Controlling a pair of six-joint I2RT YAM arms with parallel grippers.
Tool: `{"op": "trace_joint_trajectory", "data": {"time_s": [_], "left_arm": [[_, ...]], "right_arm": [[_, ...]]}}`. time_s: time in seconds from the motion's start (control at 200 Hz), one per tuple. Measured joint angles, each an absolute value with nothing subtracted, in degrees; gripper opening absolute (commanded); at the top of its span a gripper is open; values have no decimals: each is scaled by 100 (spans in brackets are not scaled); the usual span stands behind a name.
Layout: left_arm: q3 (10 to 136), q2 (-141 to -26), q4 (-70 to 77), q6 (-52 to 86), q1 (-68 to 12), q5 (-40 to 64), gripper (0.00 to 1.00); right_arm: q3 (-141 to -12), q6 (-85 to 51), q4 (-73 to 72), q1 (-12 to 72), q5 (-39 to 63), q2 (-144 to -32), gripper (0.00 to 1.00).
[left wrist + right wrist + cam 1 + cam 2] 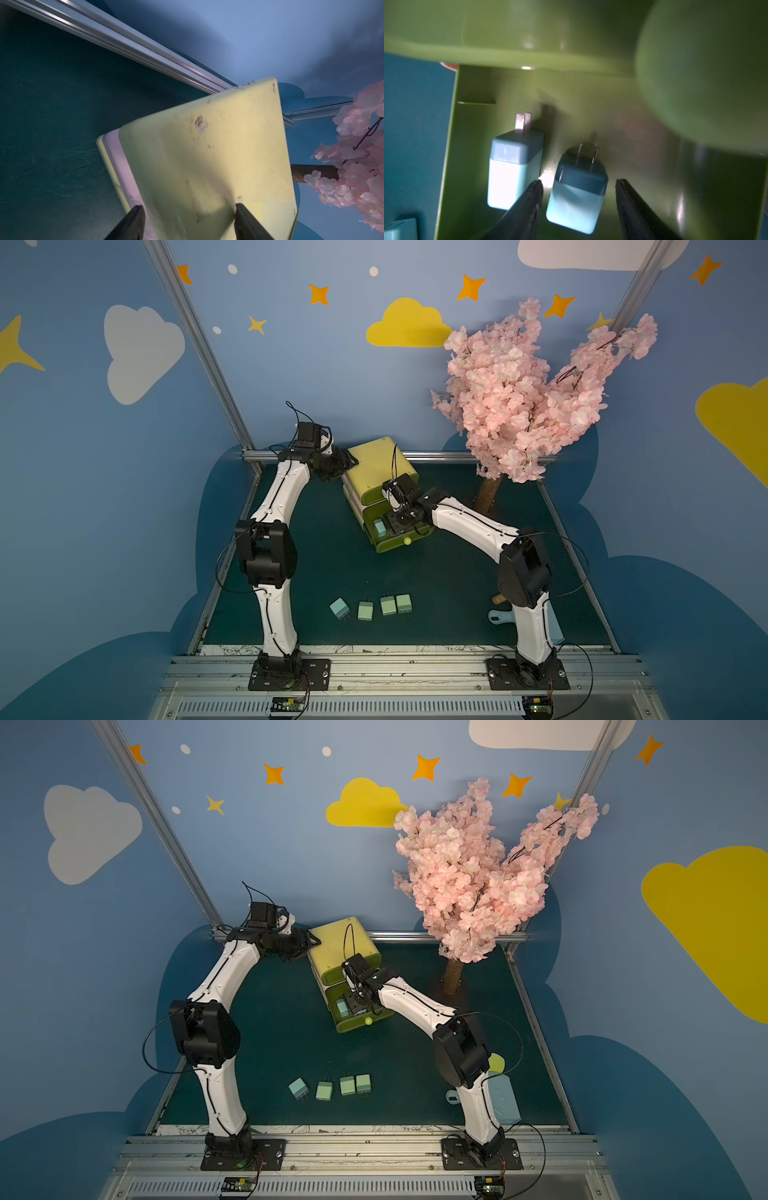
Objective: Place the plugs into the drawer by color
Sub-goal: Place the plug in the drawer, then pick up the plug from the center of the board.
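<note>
The yellow-green drawer (374,464) (340,944) stands at the back middle with a lower drawer pulled out. My right gripper (394,526) (579,182) hangs open over it. A light blue plug (577,193) lies loose between its fingers, with a gap on each side. A second blue plug (513,172) (379,526) lies beside it in the drawer. Near the front sit one light blue plug (339,608) and three mint green plugs (365,610) (387,605) (403,603). My left gripper (348,462) (190,218) rests against the chest's top back corner (207,155), jaws apart.
A pink blossom tree (532,406) stands at the back right, its trunk (486,493) close to my right arm. A light blue dustpan (505,1102) lies behind the right arm's base. Metal rails (457,456) edge the green mat.
</note>
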State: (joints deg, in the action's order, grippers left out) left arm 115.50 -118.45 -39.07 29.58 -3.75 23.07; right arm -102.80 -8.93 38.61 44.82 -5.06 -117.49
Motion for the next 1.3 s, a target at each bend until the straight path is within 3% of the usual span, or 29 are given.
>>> {"op": "trace_joint_trajectory", "data": {"time_s": [0.175,0.33,0.581,0.796,1.297], "left_arm": [[11550,-11845,-3911,2958,-360,2316,70],[11550,-11845,-3911,2958,-336,2316,70],[11550,-11845,-3911,2958,-331,2318,70],[11550,-11845,-3911,2956,-331,2316,69],[11550,-11845,-3911,2958,-331,2318,69]], "right_arm": [[-10012,-904,3846,4652,-377,-11159,62],[-9441,-1055,3621,5446,-349,-10471,61],[-9214,-1444,3389,6735,-73,-11013,63],[-10665,-1743,4370,6917,281,-12409,62],[-12827,-1791,6029,7485,244,-13688,63]]}}
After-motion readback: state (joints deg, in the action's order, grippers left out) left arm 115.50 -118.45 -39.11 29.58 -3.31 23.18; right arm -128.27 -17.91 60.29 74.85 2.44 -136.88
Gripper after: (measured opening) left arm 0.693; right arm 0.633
